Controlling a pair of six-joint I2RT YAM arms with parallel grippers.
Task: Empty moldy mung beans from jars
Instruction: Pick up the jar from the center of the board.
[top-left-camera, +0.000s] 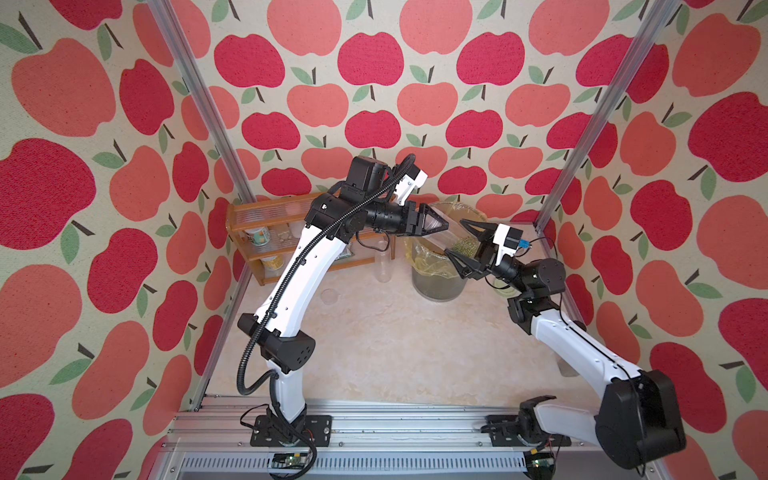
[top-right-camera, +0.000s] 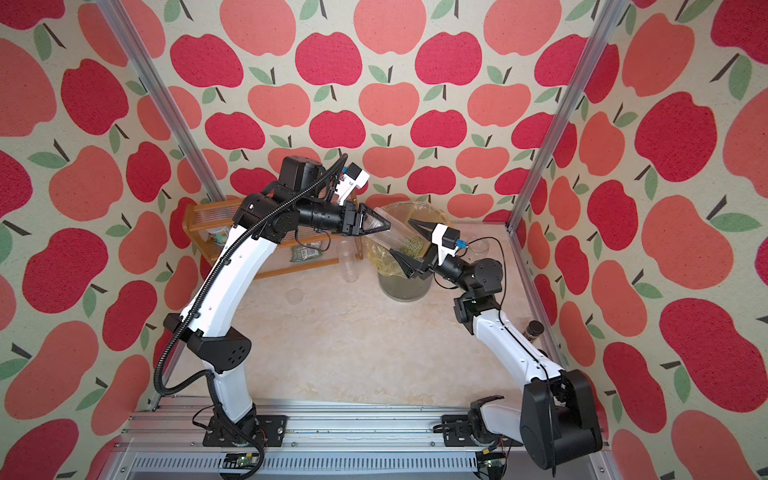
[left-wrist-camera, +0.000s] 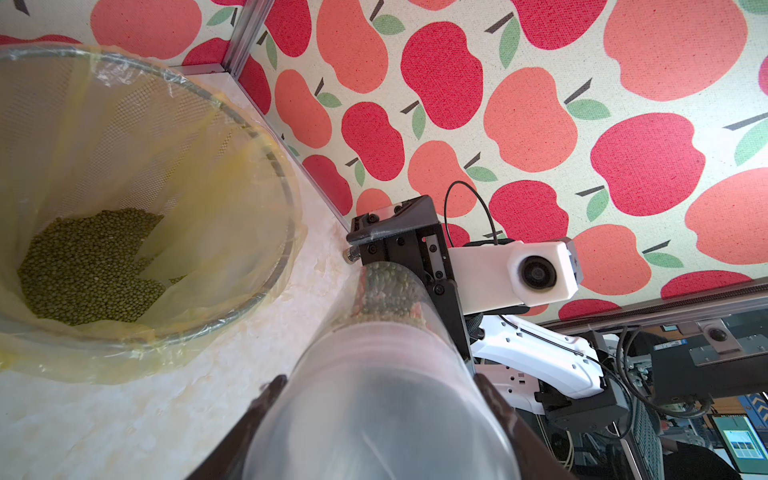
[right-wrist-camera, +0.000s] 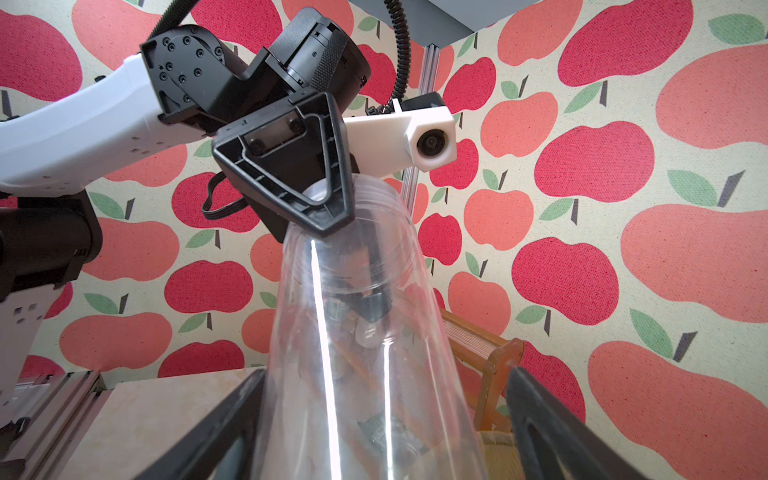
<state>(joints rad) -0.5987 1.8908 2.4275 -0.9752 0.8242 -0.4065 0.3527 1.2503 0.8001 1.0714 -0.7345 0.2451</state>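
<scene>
A clear slim jar (left-wrist-camera: 382, 395) is clamped in my left gripper (left-wrist-camera: 380, 378), which is shut on one end of it beside the bin. Mung beans (left-wrist-camera: 390, 291) are gathered in the jar's far end. In both top views the jar (top-left-camera: 451, 235) (top-right-camera: 397, 239) hangs tilted above the bin's rim. My right gripper (top-left-camera: 457, 237) (right-wrist-camera: 386, 374) stands open around the bean-filled end, and there is a gap between one finger and the jar wall (right-wrist-camera: 353, 332). More mung beans (left-wrist-camera: 91, 266) lie at the bottom of the bin.
The grey mesh bin (top-left-camera: 436, 286) lined with a yellow bag stands at the back. An empty clear jar (top-left-camera: 384, 266) stands left of it, with a clear lid (top-left-camera: 330, 296) on the table. A wooden shelf (top-left-camera: 249, 208) with cans fills the back left corner.
</scene>
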